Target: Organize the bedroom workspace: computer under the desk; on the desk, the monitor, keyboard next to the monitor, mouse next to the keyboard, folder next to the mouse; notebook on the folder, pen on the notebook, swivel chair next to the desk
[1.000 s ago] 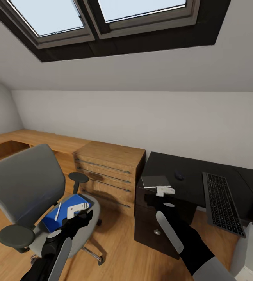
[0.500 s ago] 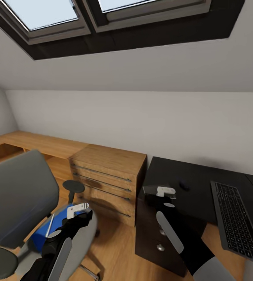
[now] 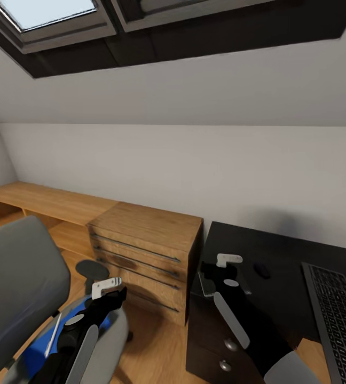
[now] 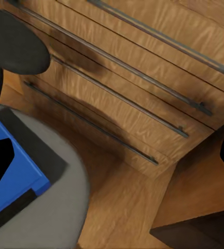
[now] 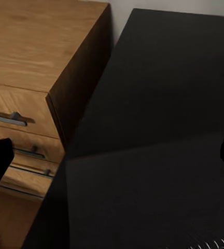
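Observation:
The swivel chair [image 3: 18, 288] stands at lower left, with the blue folder [image 3: 37, 354] on its seat and the thin pen [image 3: 52, 336] lying on the folder. My left gripper [image 3: 108, 288] hangs open above the seat's edge, beside the folder [image 4: 13, 176]. The black desk [image 3: 285, 250] is at right, carrying the mouse [image 3: 262, 270] and the keyboard [image 3: 338, 314]. My right gripper [image 3: 227, 261] is open over the desk's near-left corner. The grey notebook [image 3: 206, 284] lies just below it, mostly hidden by the arm.
A low light-wood cabinet [image 3: 146, 240] with long bar handles stands between chair and desk, against the white wall. A wooden bench [image 3: 45, 200] runs off to the left. The chair's armrest [image 3: 92, 269] is near my left gripper. Round knobs [image 3: 230, 344] mark the desk's drawer unit.
The whole picture has shifted as the camera moved: chair and desk slid toward the lower corners and the cabinet came nearer. Both arms hold the same pose, grippers still open.

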Controlling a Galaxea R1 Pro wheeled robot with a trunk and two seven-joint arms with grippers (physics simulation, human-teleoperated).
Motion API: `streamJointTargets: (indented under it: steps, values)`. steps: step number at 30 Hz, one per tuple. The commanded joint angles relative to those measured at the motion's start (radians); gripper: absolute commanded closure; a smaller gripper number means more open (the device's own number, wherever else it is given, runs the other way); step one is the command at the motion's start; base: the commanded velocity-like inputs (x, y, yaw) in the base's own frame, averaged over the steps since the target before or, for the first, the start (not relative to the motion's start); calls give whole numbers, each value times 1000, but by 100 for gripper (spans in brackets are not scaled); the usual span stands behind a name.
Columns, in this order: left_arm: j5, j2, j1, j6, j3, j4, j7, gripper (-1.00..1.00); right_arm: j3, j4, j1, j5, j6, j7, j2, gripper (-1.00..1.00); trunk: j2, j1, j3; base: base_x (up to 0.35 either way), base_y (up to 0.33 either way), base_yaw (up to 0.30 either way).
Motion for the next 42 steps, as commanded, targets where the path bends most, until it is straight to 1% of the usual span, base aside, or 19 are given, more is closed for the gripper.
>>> streamJointTargets:
  steps: [1, 8, 12, 13, 16, 18, 19, 21, 22, 23, 26, 27, 28, 31, 32, 33, 35, 37, 42]
  values:
    - [11, 0, -1, 3, -1, -1, 9, -100, 2, 5, -1, -5, -2, -8, 0, -100, -1, 0, -1, 150, 0, 0]
    - [11, -1, -1, 4, -5, -1, 8, -100, 1, 64, -2, 3, -39, -5, 1, -100, -1, 0, -1, 58, 0, 0]
    - [11, -2, -1, 4, -10, -3, 8, -100, 0, 95, -3, 38, -66, -2, 0, -100, -1, 0, -1, 12, 0, 0]
    - [11, -2, -1, 4, -12, -4, 8, -100, -1, 115, -4, 58, -78, 1, 0, -100, -1, 0, -1, 5, 0, 0]
    - [11, -2, -1, 4, -14, -6, 8, -100, -3, 173, -12, 95, -101, 15, 1, -100, -1, 0, -1, 3, 0, 0]
    - [11, -2, -1, 4, -14, -7, 8, -100, -4, 207, -26, 106, -110, 27, 1, -100, -1, 0, -1, 2, 0, 0]
    - [11, -2, -1, 4, -14, -8, 8, -100, -4, 225, -37, 110, -114, 35, 1, -100, -1, 0, -1, 1, 0, 0]
    - [11, -2, -1, 4, -15, -9, 8, -100, -5, 285, -82, 118, -124, 62, 2, -100, -1, 0, -1, 0, 0, 0]
    - [11, -2, -1, 4, -15, -10, 8, -100, -5, 330, -117, 120, -131, 81, 2, -100, -1, 0, -1, 0, 0, 0]
    - [11, -2, 0, 5, -16, -21, 8, -100, -5, 475, -216, 123, -158, 132, 3, -100, -1, 0, -1, 0, 0, 0]
    - [12, -3, 0, 5, -18, -30, 7, -100, -5, 539, -258, 122, -173, 152, 4, -100, -1, 0, -1, 0, 0, 0]
    - [12, -3, 0, 6, -20, -34, 7, -100, -5, 577, -282, 121, -179, 167, 4, -100, -1, 0, -1, 0, 0, 0]
    - [12, -3, 0, 6, -27, -39, 7, -100, -5, 648, -324, 119, -187, 214, 5, -100, -1, 0, -1, 0, 0, 0]
    - [12, -3, 0, 7, -30, -41, 7, -100, -6, 682, -338, 118, -189, 249, 4, -100, -1, 0, -1, 0, 0, 0]
    - [13, -4, 0, 9, -31, -50, 6, -100, -15, 701, -343, 117, -186, 266, 2, -100, -1, 0, -1, 0, 0, 0]
    - [16, -5, 0, 10, -31, -63, 6, -100, -55, 742, -346, 115, -180, 304, 1, -100, -1, 0, -1, 0, 0, 0]
    - [17, -5, 0, 11, -32, -67, 6, -100, -77, 783, -347, 115, -178, 342, 0, -100, -15, 8, -7, 0, 0, 0]
    - [18, -6, 0, 11, -32, -69, 6, -100, -89, 805, -347, 115, -177, 364, 0, -100, -29, 16, -14, 0, 0, 0]
    - [18, -6, 0, 11, -32, -71, 6, -100, -99, 823, -347, 115, -176, 381, 0, -100, -64, 35, -29, 0, 0, 0]
